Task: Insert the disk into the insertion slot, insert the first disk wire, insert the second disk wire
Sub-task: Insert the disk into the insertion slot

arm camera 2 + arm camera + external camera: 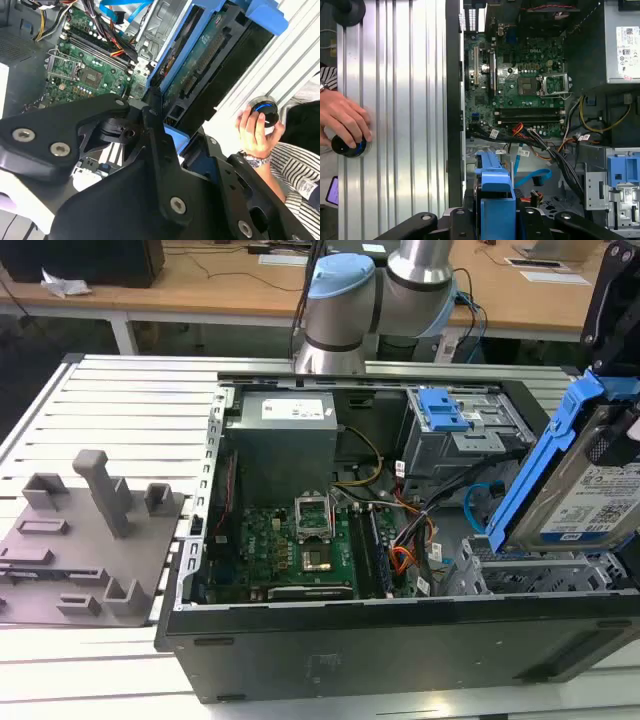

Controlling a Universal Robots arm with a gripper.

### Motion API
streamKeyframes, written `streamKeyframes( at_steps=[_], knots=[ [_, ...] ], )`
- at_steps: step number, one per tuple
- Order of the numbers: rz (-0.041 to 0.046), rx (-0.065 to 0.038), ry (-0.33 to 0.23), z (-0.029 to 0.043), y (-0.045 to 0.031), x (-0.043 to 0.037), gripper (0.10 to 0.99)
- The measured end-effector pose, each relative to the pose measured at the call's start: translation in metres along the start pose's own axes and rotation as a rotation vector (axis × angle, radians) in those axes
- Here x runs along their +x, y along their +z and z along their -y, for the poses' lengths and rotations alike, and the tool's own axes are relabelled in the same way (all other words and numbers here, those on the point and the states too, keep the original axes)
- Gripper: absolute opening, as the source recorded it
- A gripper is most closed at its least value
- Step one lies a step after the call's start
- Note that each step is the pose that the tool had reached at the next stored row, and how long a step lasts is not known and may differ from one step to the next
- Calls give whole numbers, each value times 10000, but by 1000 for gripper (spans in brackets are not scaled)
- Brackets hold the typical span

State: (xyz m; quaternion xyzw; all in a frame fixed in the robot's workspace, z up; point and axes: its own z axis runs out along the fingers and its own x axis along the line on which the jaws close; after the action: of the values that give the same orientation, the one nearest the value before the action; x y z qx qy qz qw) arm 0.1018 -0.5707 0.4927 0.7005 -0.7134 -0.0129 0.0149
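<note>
The disk (585, 490), a silver drive in a blue carrier frame, hangs tilted over the open computer case at the exterior view's right. My gripper (495, 216) is shut on it, with black fingers (422, 220) on either side of the blue carrier (495, 187). Just below the disk lies the insertion slot (530, 575), a low perforated grey bay. The second disk wire (480, 502), a looped blue cable (535, 177), lies loose beside that bay. The first disk wire (518, 129), thin red, orange and black strands, rests near the motherboard's edge.
A taller grey cage with a blue latch (445, 415) stands behind the slot. The power supply (285, 435) and green motherboard (300, 540) fill the case. A grey fixture block (90, 530) sits on the slatted table. A person's hand (342, 120) holds a knob (350, 146) beside the case.
</note>
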Motion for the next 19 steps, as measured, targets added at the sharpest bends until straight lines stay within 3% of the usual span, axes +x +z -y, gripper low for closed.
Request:
streamKeyframes(
  at_steps=[5, 19],
  knots=[
    [0, -1, 0, 3, 91, 0, 365],
    [0, 0, 0, 8, 210, -1, 365]
  ],
)
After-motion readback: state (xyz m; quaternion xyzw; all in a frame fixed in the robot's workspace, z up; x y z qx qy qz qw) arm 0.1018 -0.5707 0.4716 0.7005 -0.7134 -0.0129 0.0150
